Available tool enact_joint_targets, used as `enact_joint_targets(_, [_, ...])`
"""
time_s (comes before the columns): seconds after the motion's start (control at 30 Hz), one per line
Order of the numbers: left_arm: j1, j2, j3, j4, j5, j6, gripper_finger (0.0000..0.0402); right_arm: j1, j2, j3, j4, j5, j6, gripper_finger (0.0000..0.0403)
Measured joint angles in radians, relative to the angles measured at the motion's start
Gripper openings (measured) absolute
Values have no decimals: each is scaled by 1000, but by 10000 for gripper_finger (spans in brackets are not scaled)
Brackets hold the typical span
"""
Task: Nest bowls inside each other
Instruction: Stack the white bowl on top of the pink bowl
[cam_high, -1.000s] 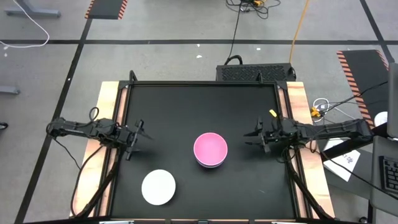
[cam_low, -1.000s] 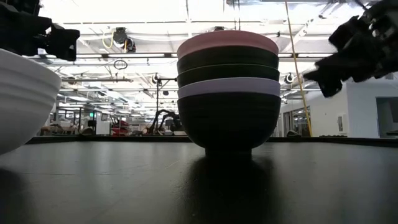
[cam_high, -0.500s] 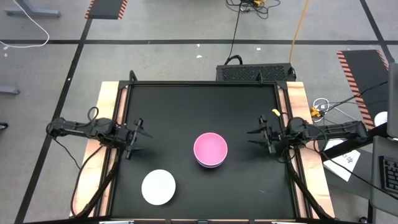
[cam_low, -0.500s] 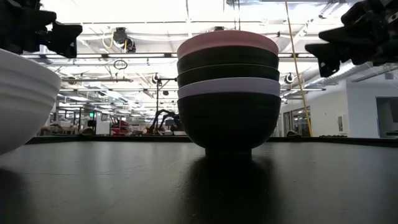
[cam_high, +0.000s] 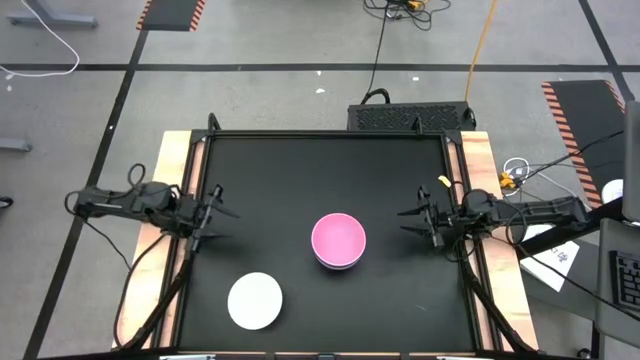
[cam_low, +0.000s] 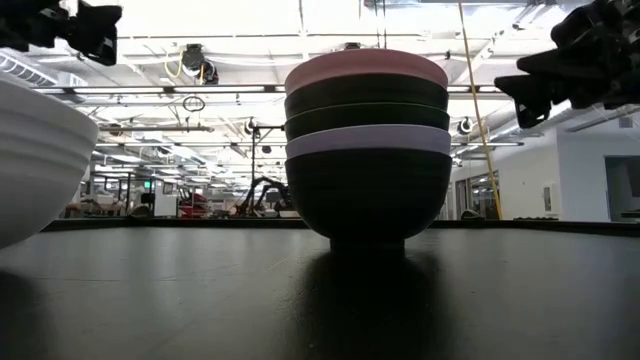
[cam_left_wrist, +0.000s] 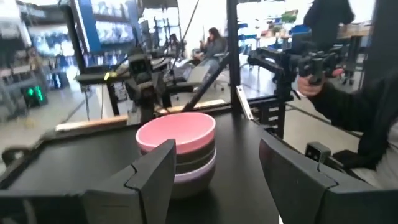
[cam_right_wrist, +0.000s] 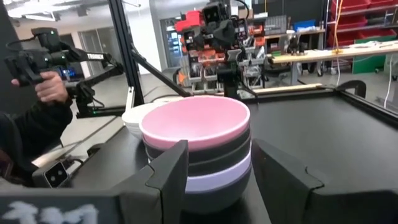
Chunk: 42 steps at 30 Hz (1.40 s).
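High view: a stack of bowls stands on the black counter, pink bowl uppermost. The low view shows the order from the top: pink, black, black, lavender bowl, black at the base. One white bowl sits alone on the counter, well apart from the stack, nearer the front edge on the left arm's side.

The left gripper hangs at the counter's left edge, well clear of the stack, fingers spread and empty. The right gripper hangs near the right edge, beside the stack but not touching it, fingers likewise spread and empty.

Remaining step, by judgement: seat the white bowl in the pink one.

Handling, by judgement: the white bowl appears rigid and light, with a smooth, probably slippery wall. Grip across the rim, one finger inside and one outside. Lower it level and centred over the stack; the five-high stack may tip if struck sideways.
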Motion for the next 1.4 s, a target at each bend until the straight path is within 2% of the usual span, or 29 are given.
enact_joint_targets(0.13, [-16, 130, 45, -10, -21, -91, 234, 0, -3, 0, 14, 0, 5, 169])
enact_joint_targets(0.27, [-29, 307, 108, -105, -49, -227, 234, 0, -7, 0, 22, 1, 5, 169])
enact_joint_targets(0.4, [-54, 482, 173, -171, 35, -351, 234, 0, -11, 0, 22, 1, 9, 169])
enact_joint_targets(0.5, [-92, 590, 212, -173, 104, -388, 234, 0, -11, 0, 22, 1, 14, 169])
enact_joint_targets(0.63, [-153, 698, 261, -168, 133, -458, 234, 0, -11, 0, 19, 1, 14, 169])
enact_joint_targets(0.93, [-249, 833, 308, -172, 85, -649, 234, 0, -12, 0, 13, -2, 36, 169])
enact_joint_targets(1.07, [-265, 868, 309, -203, 39, -690, 234, 0, -12, 0, 9, -4, 37, 169])
enact_joint_targets(1.4, [-311, 977, 309, -216, 37, -764, 234, 0, -12, 0, 6, -28, 67, 169])
